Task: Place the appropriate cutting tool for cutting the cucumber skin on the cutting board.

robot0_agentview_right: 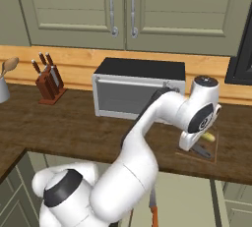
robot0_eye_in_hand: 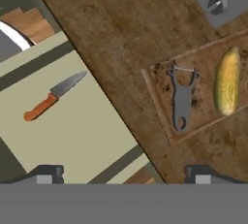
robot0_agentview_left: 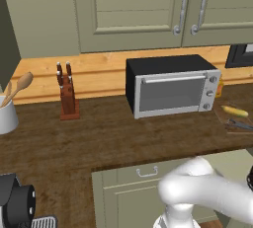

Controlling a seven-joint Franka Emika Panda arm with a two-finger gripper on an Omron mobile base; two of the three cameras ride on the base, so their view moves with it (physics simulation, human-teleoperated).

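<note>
Gripper: gripper (robot0_eye_in_hand: 123, 172) stands open and empty, its two tips spread wide, looking down from above the cutting board.
Cutting board: cutting board (robot0_eye_in_hand: 160, 89) lies on the table (robot0_eye_in_hand: 111, 29), near the front edge, just in front of the toaster oven (robot0_agentview_left: 170, 86) at its knob end.
Peeler: peeler (robot0_eye_in_hand: 182, 97) lies flat on the cutting board, blade end toward the toaster oven, handle toward the table edge; nothing touches it.
Cucumber: cucumber (robot0_eye_in_hand: 227, 80) lies on the same cutting board, beside the peeler and roughly parallel to it, a narrow gap between them.
Knife: orange-handled knife (robot0_eye_in_hand: 54, 95) lies well off the cutting board, down past the table edge, in the open drawer.
Progress: judged from how things lie, the peeler is already where the task wants it.
Risk: if the gripper came down again, its spread tips could nudge the peeler off the cutting board or roll the cucumber away.
Risk two: the knife could draw a mistaken second pick, though it is the wrong tool for skin.
</note>
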